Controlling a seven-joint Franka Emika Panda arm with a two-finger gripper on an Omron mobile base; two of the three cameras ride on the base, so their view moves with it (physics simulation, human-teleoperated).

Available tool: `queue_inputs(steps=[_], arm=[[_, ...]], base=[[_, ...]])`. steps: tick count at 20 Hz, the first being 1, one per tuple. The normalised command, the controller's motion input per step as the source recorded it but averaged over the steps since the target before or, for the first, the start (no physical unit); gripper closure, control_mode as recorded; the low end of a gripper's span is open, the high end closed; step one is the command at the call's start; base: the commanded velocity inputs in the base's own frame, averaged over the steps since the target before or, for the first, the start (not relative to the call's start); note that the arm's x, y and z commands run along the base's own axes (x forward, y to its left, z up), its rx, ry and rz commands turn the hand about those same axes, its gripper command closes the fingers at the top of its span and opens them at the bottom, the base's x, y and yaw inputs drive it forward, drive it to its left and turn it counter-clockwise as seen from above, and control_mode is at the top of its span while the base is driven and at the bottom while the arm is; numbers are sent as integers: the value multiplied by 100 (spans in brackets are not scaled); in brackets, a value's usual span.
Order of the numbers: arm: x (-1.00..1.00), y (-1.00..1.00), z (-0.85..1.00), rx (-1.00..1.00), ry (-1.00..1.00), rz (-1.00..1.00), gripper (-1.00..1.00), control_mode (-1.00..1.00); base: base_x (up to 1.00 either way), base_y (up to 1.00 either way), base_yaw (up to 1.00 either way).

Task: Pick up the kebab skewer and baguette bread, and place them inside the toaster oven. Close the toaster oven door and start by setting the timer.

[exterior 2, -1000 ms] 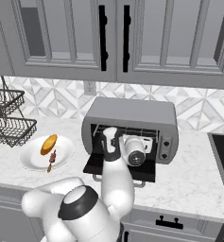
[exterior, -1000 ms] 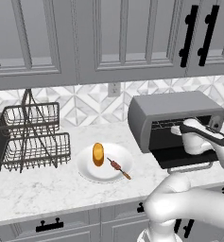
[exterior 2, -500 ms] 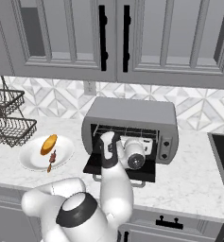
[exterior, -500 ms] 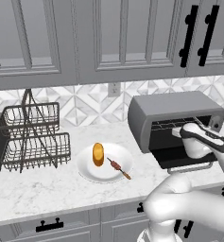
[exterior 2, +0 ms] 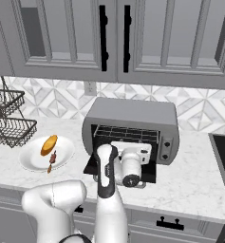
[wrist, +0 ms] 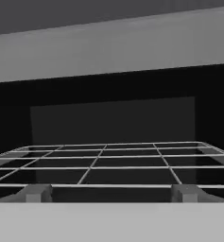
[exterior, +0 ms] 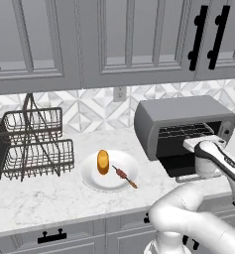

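We've got the end effector (wrist: 108, 193) spread wide with nothing between its fingers, parked at the mouth of the toaster oven (exterior 2: 133, 124) and looking straight over the wire rack (wrist: 108, 163) into the dark cavity. The toaster oven door (exterior 2: 96, 165) is dropped flat toward us, under the hand.

Both foods sit on the white plate (exterior: 91, 177), on the table (exterior: 49, 203), well apart from the end effector and off to its left, between the oven and the dish rack (exterior: 32, 146). The baguette bread (exterior: 103, 161) lies toward the plate's back; the kebab skewer (exterior: 124, 175) lies just beside it on the oven side, apart from it as far as we can tell.

Handling, our read:
- Skewer: light, thin, stiff stick with lumpy chunks. We'd pinch across the chunks near mid-length; the bare stick would likely slip or pivot. It lies low on the plate, so fingers need to come down almost to the surface.
- Baguette: light, smooth crust, probably slippery and rounded. We'd grip across its short width at the middle so it doesn't roll out.
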Motion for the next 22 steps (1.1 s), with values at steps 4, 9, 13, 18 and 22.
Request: queue_inputs(steps=[4, 9, 13, 18, 22], arm=[[-54, 0, 6, -1, -32, 0, -100, -100], [3, 0, 2, 0, -7, 0, -100, -100], [31, 0, 0, 0, 2, 0, -100, -100], [6, 0, 12, 0, 1, 0, -100, -100], [19, 0, 16, 0, 5, 0, -100, -100]], base=[[0, 0, 0], [0, 0, 0], [0, 0, 0], [0, 0, 0], [0, 0, 0]])
